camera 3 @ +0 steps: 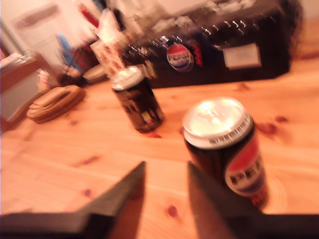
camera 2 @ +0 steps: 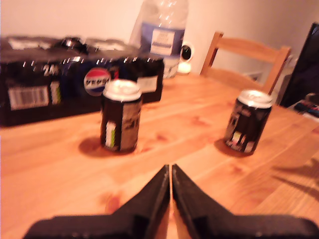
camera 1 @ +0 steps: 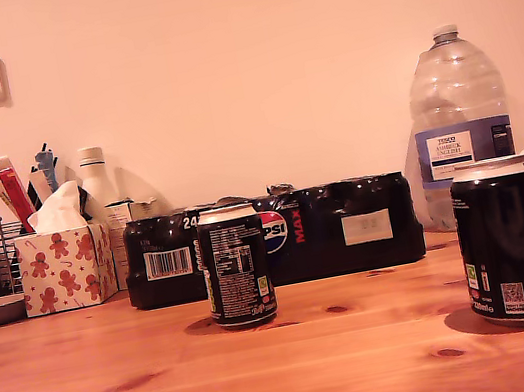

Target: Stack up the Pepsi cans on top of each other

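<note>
Near can (camera 1: 511,240): one, upright on the surface (camera 1: 303,371), at the exterior view's right and closest to that camera; seen also at (camera 3: 224,144) and (camera 2: 248,120).

Far can (camera 1: 237,265): one, upright, near the centre of the exterior view, just in front of the 24-pack (camera 1: 349,226); also at (camera 2: 121,122) and (camera 3: 137,98). Cans counted: two, well apart, neither stacked.

My second hand (camera 3: 167,186): fingers apart, empty. The near can stands just ahead of it and slightly to one side, outside the gap, long axis vertical.

My first hand (camera 2: 170,174): fingers together, holding nothing. Both cans lie ahead of it, the far can the closer of the two, but neither within reach of the tips.

Judgement: my second hand is much the nearer to a can, so it is the likelier to lift the near can and carry it across to the far can's top; a sideways shift seems needed before closing.

Other items: one water bottle (camera 1: 460,125), one tissue box (camera 1: 64,267), one chair (camera 2: 246,62). Only a sliver of each arm shows at the edges of the exterior view.
</note>
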You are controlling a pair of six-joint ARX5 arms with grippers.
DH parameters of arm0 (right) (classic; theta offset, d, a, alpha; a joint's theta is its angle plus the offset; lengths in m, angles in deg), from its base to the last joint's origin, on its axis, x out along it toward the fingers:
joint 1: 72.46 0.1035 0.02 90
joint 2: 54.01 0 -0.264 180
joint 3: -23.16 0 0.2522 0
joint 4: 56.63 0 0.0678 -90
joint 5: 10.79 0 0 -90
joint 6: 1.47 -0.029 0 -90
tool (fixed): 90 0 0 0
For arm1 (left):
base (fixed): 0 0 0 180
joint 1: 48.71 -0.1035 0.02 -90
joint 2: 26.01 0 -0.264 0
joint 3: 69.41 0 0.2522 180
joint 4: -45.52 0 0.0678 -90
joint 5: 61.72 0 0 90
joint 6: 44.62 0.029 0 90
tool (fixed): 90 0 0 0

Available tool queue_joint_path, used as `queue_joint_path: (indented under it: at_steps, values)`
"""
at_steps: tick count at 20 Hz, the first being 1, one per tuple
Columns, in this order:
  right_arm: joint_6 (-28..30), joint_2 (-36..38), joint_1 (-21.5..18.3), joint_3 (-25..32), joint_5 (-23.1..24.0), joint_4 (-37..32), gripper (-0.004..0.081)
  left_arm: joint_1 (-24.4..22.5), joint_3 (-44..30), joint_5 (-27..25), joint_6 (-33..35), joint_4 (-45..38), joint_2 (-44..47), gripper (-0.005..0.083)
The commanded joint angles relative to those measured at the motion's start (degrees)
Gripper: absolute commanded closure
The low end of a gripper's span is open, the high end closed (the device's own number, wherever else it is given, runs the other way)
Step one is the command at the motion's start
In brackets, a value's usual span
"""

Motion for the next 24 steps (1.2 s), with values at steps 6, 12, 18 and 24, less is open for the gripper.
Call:
queue_joint_path:
  at_steps: [6, 12, 18, 24]
  values:
    - [4.04, -0.11, 1.22, -0.09, 6.73, 3.15, 0.0047, 0.17, -0.94, -4.42, 0.04, 0.46, -0.28, 0.0782]
    - [7.87, -2.08, 1.22, 1.07, 8.22, -2.01, 0.0047, 0.17, -0.94, -4.42, 0.02, 0.52, -0.28, 0.0764]
    - [9.77, -8.17, 1.25, 3.04, 8.20, -9.75, 0.0047, 0.17, -0.94, -4.42, -0.02, 0.50, -0.28, 0.0764]
    - [11.52, -15.23, 1.25, 3.04, 8.22, -16.24, 0.0047, 0.17, -0.94, -4.42, -0.02, 0.50, -0.28, 0.0764]
